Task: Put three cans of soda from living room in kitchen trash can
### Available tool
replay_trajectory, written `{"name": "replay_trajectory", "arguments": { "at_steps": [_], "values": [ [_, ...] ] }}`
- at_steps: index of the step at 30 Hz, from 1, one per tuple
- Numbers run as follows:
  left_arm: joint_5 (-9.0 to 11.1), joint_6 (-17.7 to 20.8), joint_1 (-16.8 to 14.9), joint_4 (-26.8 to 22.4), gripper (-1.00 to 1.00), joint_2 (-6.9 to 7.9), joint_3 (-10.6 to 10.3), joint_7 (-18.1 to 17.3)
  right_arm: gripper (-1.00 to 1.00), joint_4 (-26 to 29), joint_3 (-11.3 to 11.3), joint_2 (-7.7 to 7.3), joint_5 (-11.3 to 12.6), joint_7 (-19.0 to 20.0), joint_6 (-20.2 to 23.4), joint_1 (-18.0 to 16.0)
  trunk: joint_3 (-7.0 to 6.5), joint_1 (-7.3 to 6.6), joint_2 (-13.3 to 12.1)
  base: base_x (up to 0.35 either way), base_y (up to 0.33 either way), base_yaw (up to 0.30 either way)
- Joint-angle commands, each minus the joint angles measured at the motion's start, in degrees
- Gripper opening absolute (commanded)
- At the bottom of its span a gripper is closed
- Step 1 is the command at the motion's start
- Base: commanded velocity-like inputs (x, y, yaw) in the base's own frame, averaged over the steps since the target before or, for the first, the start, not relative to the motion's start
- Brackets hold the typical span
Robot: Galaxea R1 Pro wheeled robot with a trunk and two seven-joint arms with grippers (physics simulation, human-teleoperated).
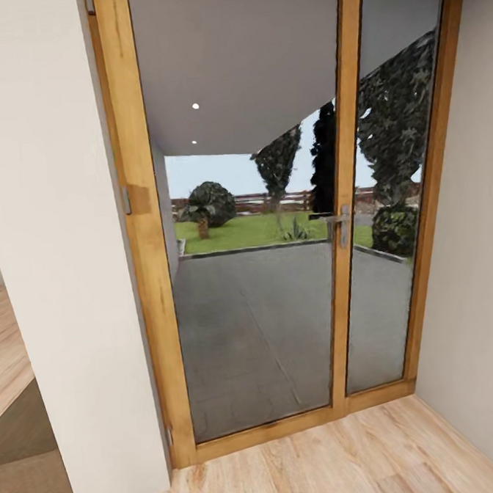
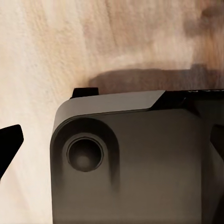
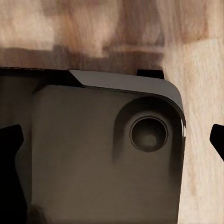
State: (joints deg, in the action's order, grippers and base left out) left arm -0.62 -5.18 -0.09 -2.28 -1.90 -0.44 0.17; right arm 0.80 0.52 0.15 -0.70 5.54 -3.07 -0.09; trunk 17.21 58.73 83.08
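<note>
While the robot is in transit, none of the soda cans or the bin is in sight; what follows on their handling is judgement.

Head view: a wood-framed glass door (image 1: 252, 224) with a metal handle (image 1: 342, 223) fills the centre of the frame; a white wall (image 1: 56, 252) stands at left, another at the right edge.

Floor: light wood planks (image 1: 350, 460) run across the bottom of the frame; a darker mat-like patch (image 1: 30, 467) lies at lower left.

Left wrist view: a dark grey robot body panel (image 2: 135, 163) with a round recess, wood floor above it; a black fingertip (image 2: 9, 144) shows at the left edge.

Right wrist view: the same kind of panel (image 3: 102, 154); black fingertips (image 3: 10, 140) show at both side edges.

Hand state: cannot be told for either hand; nothing visible between the tips.

Cans, expected handling: light, stiff, smooth-sided, easily dented; best taken around mid-height of the side wall.

Room to move: door and walls close ahead; open floor at the lower left.
</note>
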Motion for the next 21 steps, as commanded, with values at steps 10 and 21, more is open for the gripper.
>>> {"name": "replay_trajectory", "arguments": {
  "at_steps": [10,21],
  "values": [
    [0.01,0.0,0.0,0.0,1.0,0.0,0.0,-0.01,1.0,-0.08,0.01,0.05,0.0,0.0,0.0,0.0,0.0,0.0,0.0,0.081,-0.042,0.0],
    [0.0,-0.03,0.0,0.0,1.0,-0.03,0.0,-0.06,1.0,-0.1,0.06,0.09,-0.07,-0.02,0.0,0.0,0.0,0.0,0.0,0.034,-0.034,0.0]
  ]
}}
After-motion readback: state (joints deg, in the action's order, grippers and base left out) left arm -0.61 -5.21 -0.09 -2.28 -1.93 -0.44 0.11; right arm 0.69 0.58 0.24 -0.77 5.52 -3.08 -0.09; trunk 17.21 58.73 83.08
